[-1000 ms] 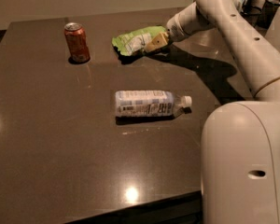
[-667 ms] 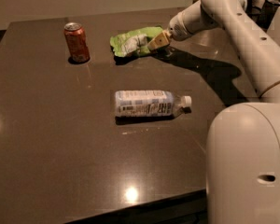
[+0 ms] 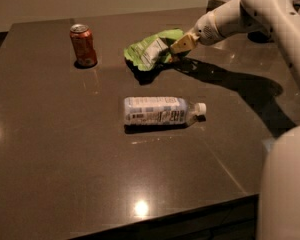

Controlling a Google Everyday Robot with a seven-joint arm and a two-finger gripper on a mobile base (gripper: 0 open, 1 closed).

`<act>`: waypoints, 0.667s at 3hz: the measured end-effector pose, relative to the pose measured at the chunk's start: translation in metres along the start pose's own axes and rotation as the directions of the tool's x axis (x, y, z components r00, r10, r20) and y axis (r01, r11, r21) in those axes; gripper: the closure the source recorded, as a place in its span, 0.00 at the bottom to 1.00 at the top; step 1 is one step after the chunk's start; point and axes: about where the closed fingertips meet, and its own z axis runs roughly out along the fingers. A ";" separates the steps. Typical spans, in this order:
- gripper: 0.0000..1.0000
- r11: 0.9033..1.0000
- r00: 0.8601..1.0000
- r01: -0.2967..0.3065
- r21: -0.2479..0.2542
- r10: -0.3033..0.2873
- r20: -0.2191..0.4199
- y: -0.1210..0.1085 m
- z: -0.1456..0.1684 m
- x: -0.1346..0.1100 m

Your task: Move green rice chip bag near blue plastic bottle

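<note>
Near the far edge of the worktop, the gripper is clamping the bag by one end, likely risking the crinkled wrapper slipping out or the dangling bag knocking the bottle, lying mid-worktop, into a roll.

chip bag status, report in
Gripper shut on green rice chip bag, right end. Blue plastic bottle lying on its side, nearer, apart from bag. Path between clear; soda can well aside.

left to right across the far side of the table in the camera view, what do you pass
soda can → green rice chip bag → gripper, holding the bag's right end. The blue plastic bottle, nearer, overlaps bag and gripper sideways, so it is left out.
</note>
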 end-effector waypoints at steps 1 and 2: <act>1.00 0.999 1.000 0.014 -0.039 -0.013 0.019 0.025 -0.035 0.013; 1.00 0.997 1.000 0.020 -0.076 -0.018 0.024 0.050 -0.061 0.028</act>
